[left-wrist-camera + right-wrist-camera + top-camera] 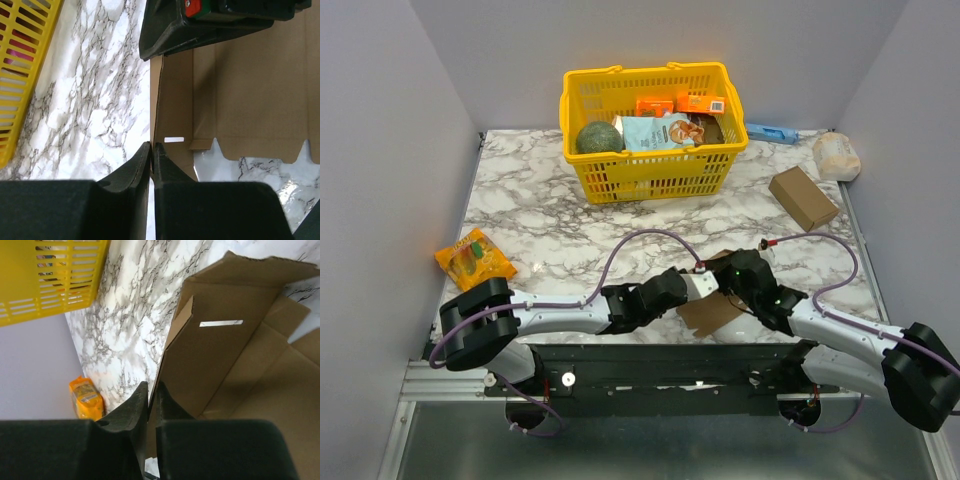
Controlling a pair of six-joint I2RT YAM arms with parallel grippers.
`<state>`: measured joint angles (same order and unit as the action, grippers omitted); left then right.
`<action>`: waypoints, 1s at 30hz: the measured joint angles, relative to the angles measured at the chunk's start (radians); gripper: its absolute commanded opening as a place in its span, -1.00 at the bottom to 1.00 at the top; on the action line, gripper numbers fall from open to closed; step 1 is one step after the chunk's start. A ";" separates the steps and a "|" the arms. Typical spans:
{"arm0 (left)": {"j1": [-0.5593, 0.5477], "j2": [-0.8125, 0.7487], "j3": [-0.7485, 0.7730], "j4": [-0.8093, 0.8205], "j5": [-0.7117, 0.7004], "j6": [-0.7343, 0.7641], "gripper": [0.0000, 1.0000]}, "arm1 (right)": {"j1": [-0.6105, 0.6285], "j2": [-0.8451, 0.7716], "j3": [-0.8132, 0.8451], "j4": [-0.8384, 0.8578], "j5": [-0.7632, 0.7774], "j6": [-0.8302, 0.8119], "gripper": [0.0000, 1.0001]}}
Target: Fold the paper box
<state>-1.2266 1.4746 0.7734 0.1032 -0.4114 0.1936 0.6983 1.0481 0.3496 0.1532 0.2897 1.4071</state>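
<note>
The paper box (712, 312) is a thin brown cardboard piece lying partly unfolded at the near edge of the marble table, between my two grippers. In the left wrist view the paper box (250, 100) shows a crease, a slot and notched tabs, and my left gripper (152, 148) is shut on the edge of its upright side flap. My right gripper (152, 390) is shut on the edge of the same side flap of the paper box (225, 355). From above, the left gripper (692, 283) and right gripper (740, 278) stand close together over the box. The right gripper's black body (200, 25) fills the top of the left wrist view.
A yellow basket (650, 130) with groceries stands at the back centre. An orange snack packet (475, 258) lies at the left edge. A thick brown carton (803, 197), a white bag (837, 155) and a blue packet (770, 132) are at the back right.
</note>
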 measured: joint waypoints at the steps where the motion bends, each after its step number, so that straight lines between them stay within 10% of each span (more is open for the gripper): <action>1: -0.001 0.000 0.000 0.000 0.000 -0.004 0.08 | 0.000 0.003 -0.001 0.005 0.000 0.005 -0.79; 9: -0.002 -0.020 -0.021 0.024 0.009 -0.017 0.70 | 0.000 0.034 -0.003 0.044 0.002 0.034 -0.92; 22: 0.201 -0.317 -0.159 0.102 0.291 -0.147 0.61 | -0.002 0.029 -0.011 0.055 0.003 0.041 -0.92; 30: 0.230 -0.233 -0.138 0.089 0.335 -0.151 0.50 | -0.002 0.029 -0.011 0.055 0.003 0.040 -0.92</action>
<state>-0.9966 1.2415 0.6353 0.1917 -0.0761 0.0422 0.6964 1.0775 0.3382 0.2085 0.2932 1.4475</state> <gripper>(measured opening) 0.764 0.049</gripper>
